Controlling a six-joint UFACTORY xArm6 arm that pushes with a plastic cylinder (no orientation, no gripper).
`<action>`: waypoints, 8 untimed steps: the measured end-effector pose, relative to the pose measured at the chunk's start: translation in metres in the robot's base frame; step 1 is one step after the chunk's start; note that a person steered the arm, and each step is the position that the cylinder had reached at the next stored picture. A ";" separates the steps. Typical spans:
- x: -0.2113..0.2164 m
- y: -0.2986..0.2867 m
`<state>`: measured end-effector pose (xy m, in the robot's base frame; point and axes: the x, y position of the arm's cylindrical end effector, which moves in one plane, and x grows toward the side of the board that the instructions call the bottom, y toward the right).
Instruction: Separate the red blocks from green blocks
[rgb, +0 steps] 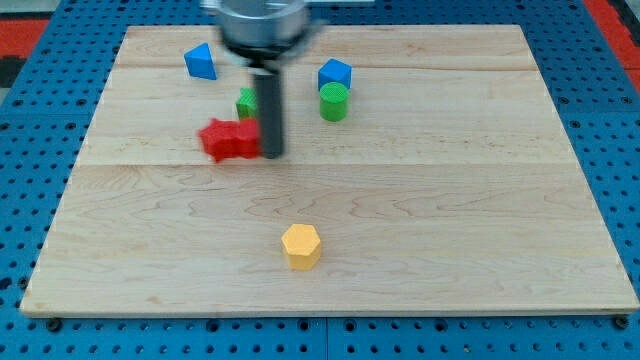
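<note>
From the view's left: a blue wedge-like plastic block (200, 62) sits near the top of the pale, smooth-grained wooden board (480, 220). Next come the red plastic blocks (228, 139), a motion-blurred mass, so I cannot tell whether it is one piece or two pressed together. My tip (272, 154) touches their right side; the rod has no jaws and grips nothing. Just above, a green block (246, 102) peeks out beside the rod, shape unclear. A yellow hexagonal block (301, 245) lies alone toward the bottom. Rightward stand a green cylinder (334, 101) and a blue cube (334, 74). Such blocks look light, rigid and slippery; push low, through centre.
</note>
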<state>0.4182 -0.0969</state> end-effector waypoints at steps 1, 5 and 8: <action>-0.025 -0.013; -0.128 0.000; -0.140 -0.028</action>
